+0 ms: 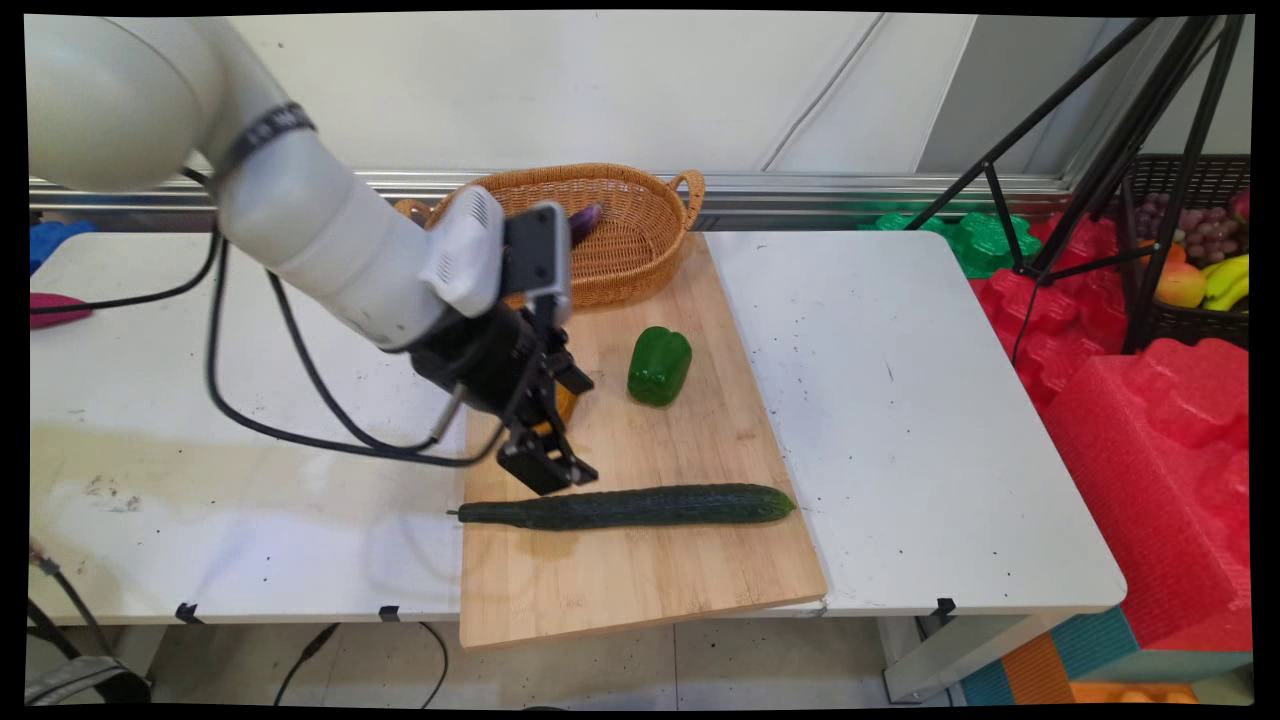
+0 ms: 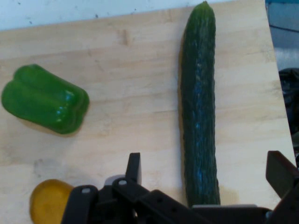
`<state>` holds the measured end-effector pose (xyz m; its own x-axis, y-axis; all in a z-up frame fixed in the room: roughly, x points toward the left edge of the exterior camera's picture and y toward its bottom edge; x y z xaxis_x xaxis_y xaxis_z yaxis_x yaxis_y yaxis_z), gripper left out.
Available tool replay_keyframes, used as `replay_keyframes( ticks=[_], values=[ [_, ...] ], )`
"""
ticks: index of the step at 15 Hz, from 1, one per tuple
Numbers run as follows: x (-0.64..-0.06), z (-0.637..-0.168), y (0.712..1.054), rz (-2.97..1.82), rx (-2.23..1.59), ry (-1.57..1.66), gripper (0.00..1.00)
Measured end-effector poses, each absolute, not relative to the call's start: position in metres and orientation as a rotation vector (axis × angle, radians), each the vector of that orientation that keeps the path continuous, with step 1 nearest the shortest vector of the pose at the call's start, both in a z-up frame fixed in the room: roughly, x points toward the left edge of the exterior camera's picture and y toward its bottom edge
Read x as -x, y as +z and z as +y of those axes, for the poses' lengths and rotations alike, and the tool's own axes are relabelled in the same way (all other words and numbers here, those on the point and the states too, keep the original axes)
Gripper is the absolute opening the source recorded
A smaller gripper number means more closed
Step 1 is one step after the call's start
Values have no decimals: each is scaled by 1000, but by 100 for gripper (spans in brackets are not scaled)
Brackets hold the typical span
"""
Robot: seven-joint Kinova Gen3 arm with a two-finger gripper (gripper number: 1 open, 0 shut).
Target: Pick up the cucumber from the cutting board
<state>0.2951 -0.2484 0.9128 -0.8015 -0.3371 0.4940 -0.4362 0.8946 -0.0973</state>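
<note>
I've got the gripper (image 2: 205, 179) spread wide, empty, hovering near the stem end of the cucumber (image 1: 630, 506) lying across the cutting board (image 1: 640, 590), green pepper (image 1: 660, 365) well apart.

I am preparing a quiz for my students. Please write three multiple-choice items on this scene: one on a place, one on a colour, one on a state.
1. Where does the cucumber lie?
A. in the basket
B. on the wooden board
C. on the floor

2. What colour is the bell pepper?
A. green
B. red
C. white

3. How do the gripper fingers stand?
A. shut on the pepper
B. shut on the cucumber
C. open, holding nothing

Answers: B, the cucumber lies across the board's near part; A, the pepper is glossy green; C, the hand view shows the fingers spread apart.
</note>
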Motion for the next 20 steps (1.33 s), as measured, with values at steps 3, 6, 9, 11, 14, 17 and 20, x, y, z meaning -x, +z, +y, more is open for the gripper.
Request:
replay_keyframes(
  ticks=[3, 6, 9, 11, 14, 17, 20],
  values=[
    [-276, -256, 893, -2607, -574, 257, 100],
    [-260, -262, 872, -2629, -578, 236, 100],
    [-248, -267, 854, -2644, -583, 225, 100],
    [-240, -269, 841, -2650, -592, 221, 100],
    [-230, -273, 823, -2653, -608, 216, 100],
    [-224, -276, 809, -2652, -622, 216, 100],
    [-220, -278, 800, -2653, -631, 216, 100]
  ],
)
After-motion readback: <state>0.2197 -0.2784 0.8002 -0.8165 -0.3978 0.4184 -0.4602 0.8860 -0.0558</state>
